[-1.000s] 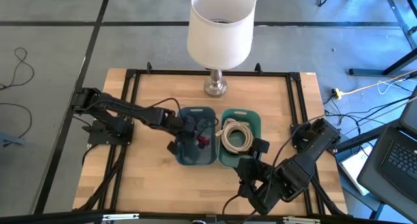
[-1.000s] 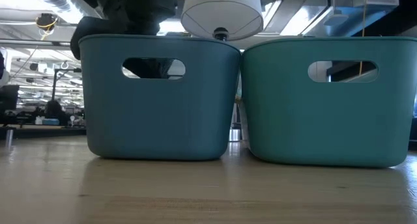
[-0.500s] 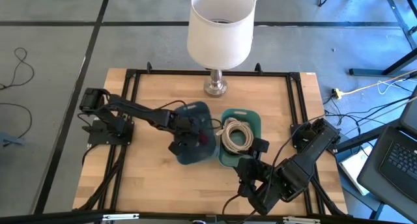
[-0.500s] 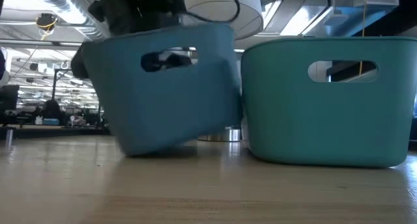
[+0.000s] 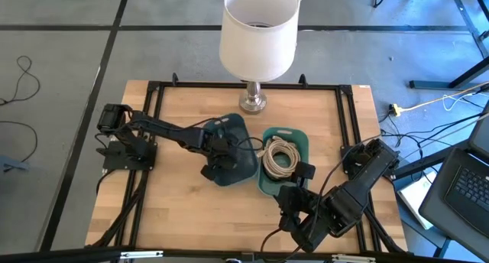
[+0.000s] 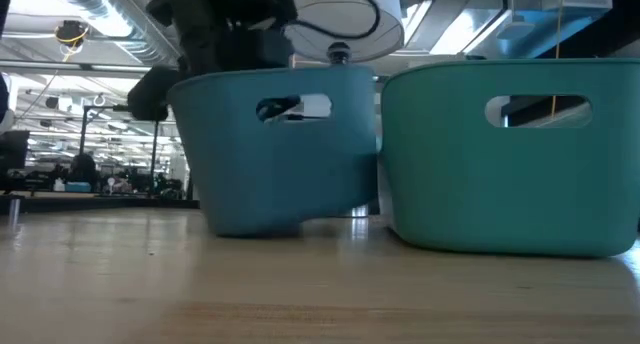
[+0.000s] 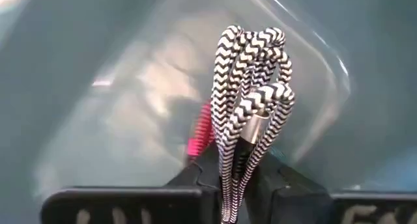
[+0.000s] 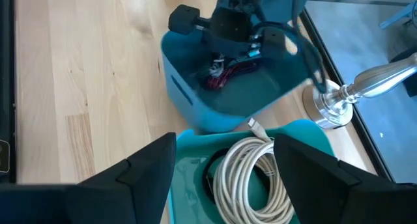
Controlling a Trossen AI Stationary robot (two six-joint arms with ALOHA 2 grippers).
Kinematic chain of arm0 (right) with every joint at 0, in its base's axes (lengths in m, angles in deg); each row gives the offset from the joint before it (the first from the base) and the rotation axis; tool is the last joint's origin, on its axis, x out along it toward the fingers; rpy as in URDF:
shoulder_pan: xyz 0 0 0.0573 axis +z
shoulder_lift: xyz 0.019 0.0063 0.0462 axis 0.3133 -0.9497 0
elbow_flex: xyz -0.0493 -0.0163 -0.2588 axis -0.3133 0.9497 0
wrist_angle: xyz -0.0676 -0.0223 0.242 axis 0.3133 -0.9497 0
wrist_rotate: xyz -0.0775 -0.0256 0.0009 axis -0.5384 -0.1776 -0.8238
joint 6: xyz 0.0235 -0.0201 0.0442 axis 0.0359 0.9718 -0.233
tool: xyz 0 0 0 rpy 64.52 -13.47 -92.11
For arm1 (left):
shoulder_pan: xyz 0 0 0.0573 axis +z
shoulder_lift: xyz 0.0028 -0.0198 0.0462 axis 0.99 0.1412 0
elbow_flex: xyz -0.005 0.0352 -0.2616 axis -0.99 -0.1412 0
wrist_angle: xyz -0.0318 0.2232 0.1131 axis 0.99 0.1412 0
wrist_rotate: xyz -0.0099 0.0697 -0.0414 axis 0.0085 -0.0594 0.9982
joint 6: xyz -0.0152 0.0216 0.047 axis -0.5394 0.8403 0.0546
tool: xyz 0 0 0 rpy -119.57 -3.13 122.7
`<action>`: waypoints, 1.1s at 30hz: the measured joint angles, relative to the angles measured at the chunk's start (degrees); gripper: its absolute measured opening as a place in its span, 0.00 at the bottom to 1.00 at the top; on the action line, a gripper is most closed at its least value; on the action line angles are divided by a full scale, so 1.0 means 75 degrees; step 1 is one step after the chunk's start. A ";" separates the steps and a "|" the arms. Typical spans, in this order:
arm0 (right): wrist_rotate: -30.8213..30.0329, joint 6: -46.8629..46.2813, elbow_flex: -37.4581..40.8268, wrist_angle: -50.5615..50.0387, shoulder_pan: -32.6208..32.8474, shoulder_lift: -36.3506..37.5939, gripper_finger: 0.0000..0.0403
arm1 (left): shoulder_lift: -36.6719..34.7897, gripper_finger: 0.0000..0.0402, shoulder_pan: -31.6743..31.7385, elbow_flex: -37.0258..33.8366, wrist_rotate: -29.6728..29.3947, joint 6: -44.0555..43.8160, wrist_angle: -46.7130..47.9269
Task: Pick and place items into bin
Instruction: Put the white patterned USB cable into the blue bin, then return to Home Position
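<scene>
My left gripper point(image 5: 223, 150) reaches down into the blue bin point(image 5: 233, 170) and is shut on a bundle of black-and-white braided cable point(image 7: 251, 100). Red and pink pieces point(image 8: 220, 76) lie on that bin's floor. In the low view the blue bin point(image 6: 275, 149) stands tilted: its left bottom edge rests on the table, and its right side is raised against the teal bin point(image 6: 505, 154). A coiled white cable point(image 5: 279, 157) lies in the teal bin point(image 5: 299, 141). My right gripper point(image 8: 225, 178) waits open above the teal bin's near edge. My left gripper pinches the braided cable bundle by its lower strands point(image 7: 236, 160) between the two fingers point(image 7: 195, 175). The looped end stands up beyond the fingertips, inside the blue bin. Whether the fingers also touch the bin wall, I cannot tell.
A lamp with a white shade point(image 5: 258, 30) stands on its metal base point(image 5: 253, 102) at the table's far edge, just behind the bins. A black frame point(image 5: 153, 87) runs around the wooden table top. Bare wood lies to the left of and in front of the bins.
My left gripper has moved down and a little sideways, shifting the blue bin. The bin tipped up, turned about and slid against the teal bin, which shifted slightly to the right. My left gripper stays shut on the cable.
</scene>
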 joint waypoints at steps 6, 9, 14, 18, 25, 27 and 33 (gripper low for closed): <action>0.0006 -0.0017 0.0000 0.0000 0.0000 0.0000 0.65 | 0.0000 0.21 -0.0075 0.0445 -0.0146 -0.0126 0.0088; 0.0188 -0.0042 0.0000 0.0000 0.0000 0.0000 0.65 | 0.0000 0.28 -0.0111 0.0449 -0.0251 -0.0098 0.0093; 0.0289 -0.0233 0.0000 0.0000 0.0000 0.0000 0.65 | -0.0010 0.36 -0.0125 0.0465 -0.0864 -0.0205 0.0260; 0.0284 -0.0193 0.0000 0.0000 0.0000 0.0000 0.65 | -0.0116 0.40 -0.0347 0.0878 -0.1808 -0.0187 0.1061; 0.0208 0.0014 0.0000 0.0003 0.0000 0.0000 0.65 | -0.0674 0.40 -0.1173 0.2636 -0.2981 -0.0547 0.2319; 0.0207 0.0029 0.0000 0.0000 0.0027 0.0000 0.65 | -0.0977 0.39 -0.1460 0.3081 -0.2935 -0.0828 0.2361; 0.0430 -0.0034 0.0000 0.0001 0.0429 0.0000 0.62 | -0.2297 0.35 -0.2624 0.3606 -0.2370 -0.2009 0.2365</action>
